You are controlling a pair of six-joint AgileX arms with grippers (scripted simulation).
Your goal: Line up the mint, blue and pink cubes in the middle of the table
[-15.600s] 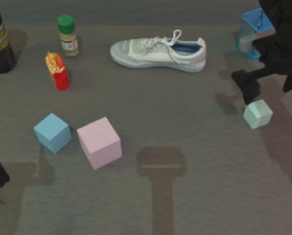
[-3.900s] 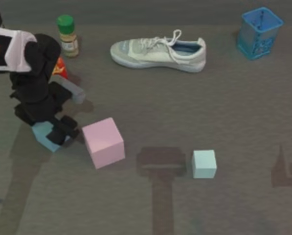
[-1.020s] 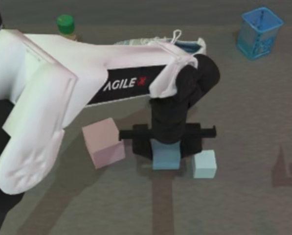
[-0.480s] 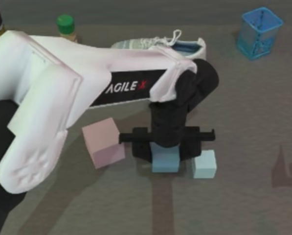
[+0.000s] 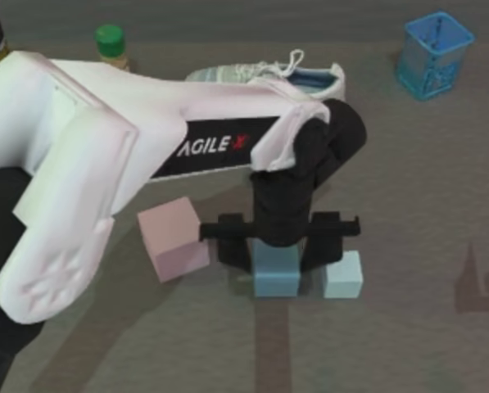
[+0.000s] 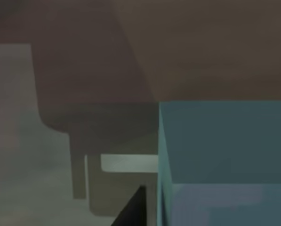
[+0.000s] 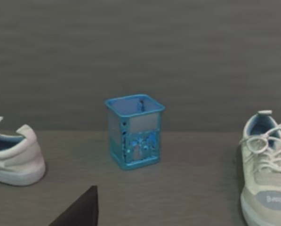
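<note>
The light blue cube [image 5: 277, 272] sits on the table [image 5: 391, 205] in the middle, just left of the small mint cube [image 5: 342, 275]; a narrow gap separates them. The larger pink cube [image 5: 172, 239] rests further left, turned at an angle. My left gripper [image 5: 278, 260] hangs over the blue cube, open, its fingers [image 5: 236, 254] straddling it. In the left wrist view the blue cube [image 6: 225, 160] fills the lower right of the frame, with table showing between it and the one visible fingertip [image 6: 133, 212]. My right gripper is out of the top view; its wrist view shows one fingertip [image 7: 86, 209] with nothing beside it.
A white sneaker [image 5: 310, 78] lies at the back, partly under my left arm. A bright blue perforated cup [image 5: 432, 53] stands back right, a green-capped bottle [image 5: 109, 39] back left. In the right wrist view the cup [image 7: 134, 132] stands between two sneakers.
My left gripper has opened around the blue cube. The blue cube has shifted slightly toward the front, beside the mint one.
</note>
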